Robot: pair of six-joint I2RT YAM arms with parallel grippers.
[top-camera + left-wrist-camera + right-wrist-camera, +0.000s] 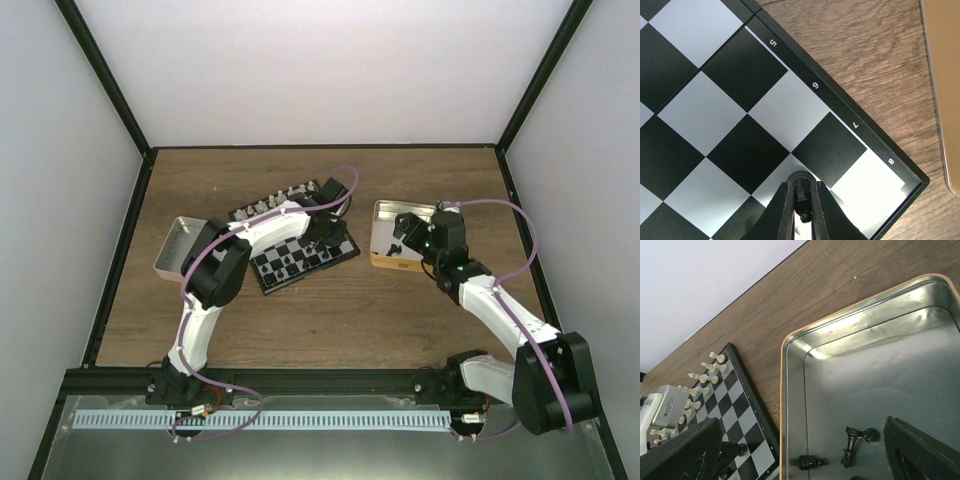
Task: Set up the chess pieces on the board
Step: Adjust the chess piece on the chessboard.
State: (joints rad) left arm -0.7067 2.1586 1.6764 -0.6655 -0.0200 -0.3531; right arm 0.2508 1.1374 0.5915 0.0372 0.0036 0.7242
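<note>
The board (300,250) is seen lying at an angle on the wooden table (330,320), a little left of the table's middle. A row of white pieces (280,203) is lined up along the board's far edge, and a few black pieces (290,263) are stood on squares nearer the arms. One black piece (800,178) is pinched between the pressed-in fingers of the left gripper (801,202), which is held low over the board's right-hand corner. In the left wrist view this piece is placed above the squares close to the rim numerals 7 and 8. Whether it is touching the board cannot be told.

Just right of the board, and apart from it, a gold-rimmed tin (385,212) is set on the table. Several fallen pieces (856,439), all dark, are seen lying on their sides on its shiny floor. The right gripper (801,440) is held above this tin with its jaws spread wide and nothing between them.

A grey tin (178,245) is set at the board's left side, near the left arm's elbow. Its contents cannot be made out from the overhead view
</note>
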